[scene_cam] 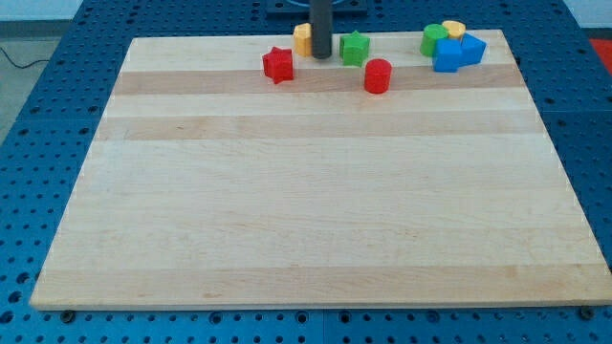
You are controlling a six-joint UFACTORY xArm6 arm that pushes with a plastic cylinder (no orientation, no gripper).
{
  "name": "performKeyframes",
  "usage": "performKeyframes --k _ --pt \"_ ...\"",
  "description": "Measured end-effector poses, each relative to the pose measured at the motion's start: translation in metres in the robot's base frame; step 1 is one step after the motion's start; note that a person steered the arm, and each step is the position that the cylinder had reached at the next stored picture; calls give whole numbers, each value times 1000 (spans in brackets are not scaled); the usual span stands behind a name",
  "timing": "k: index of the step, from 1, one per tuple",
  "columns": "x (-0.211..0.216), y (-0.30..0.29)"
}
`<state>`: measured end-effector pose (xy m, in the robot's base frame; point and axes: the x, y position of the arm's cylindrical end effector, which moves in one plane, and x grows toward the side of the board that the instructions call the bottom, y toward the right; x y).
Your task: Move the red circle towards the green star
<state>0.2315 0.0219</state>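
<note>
My tip (321, 56) sat right up at the view's top edge of the wooden board (306, 191), and there was no claw on this arm to be apart or together: just a straight dark rod with nothing clamped, so it could only shove.

Just to the view's right of my tip stood the green star (355, 48), near it but seemingly not touching. Just to the view's left, partly hidden behind the rod, was a yellow block (302, 39), its shape hard to make out. Further left and a touch lower lay the red star (278, 65).

The red circle (378, 75), the one to move, lay to the view's right of my tip and lower down, just below and right of the green star with a small gap between them. The two were already near neighbours, so only a short nudge looked necessary.

Why was my tip parked where it was? My guess: it was on the wrong side for that push. To drive the circle up and left into the star, it would want to come round to the circle's lower right.

Well off to the view's right sat a cluster, a green block (434, 40), a yellow block (453, 29) and two blue blocks (457, 52) packed together, clear of the job.
</note>
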Motion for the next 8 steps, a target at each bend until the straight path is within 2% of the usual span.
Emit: performKeyframes --k 1,2,4,6,7,8 --pt "0 55" --pt "0 84" --pt "17 18" --pt "82 -8" --pt "108 3" --pt "103 34"
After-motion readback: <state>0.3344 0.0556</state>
